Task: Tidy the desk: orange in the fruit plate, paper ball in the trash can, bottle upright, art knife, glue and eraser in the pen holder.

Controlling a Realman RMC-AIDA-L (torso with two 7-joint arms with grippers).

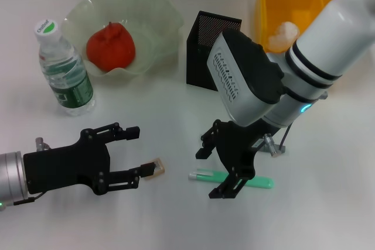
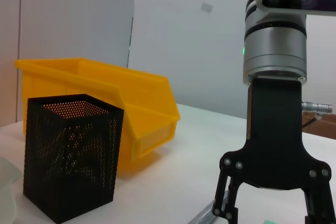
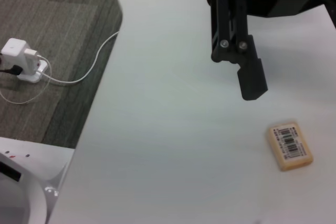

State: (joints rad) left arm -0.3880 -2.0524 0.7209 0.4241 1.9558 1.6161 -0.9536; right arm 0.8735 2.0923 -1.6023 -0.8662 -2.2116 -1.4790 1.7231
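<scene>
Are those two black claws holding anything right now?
No. The left gripper is open beside the eraser; the right gripper is open over the green art knife.

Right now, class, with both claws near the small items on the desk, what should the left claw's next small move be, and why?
Probably ease the left claw down so its open fingers straddle the eraser, then close. The eraser lies flat on the desk below the tip of one finger, not yet between the two. The pen holder waits upright beyond.

Office: carpet tiles (image 3: 58,40), white desk (image 3: 173,129)
</scene>
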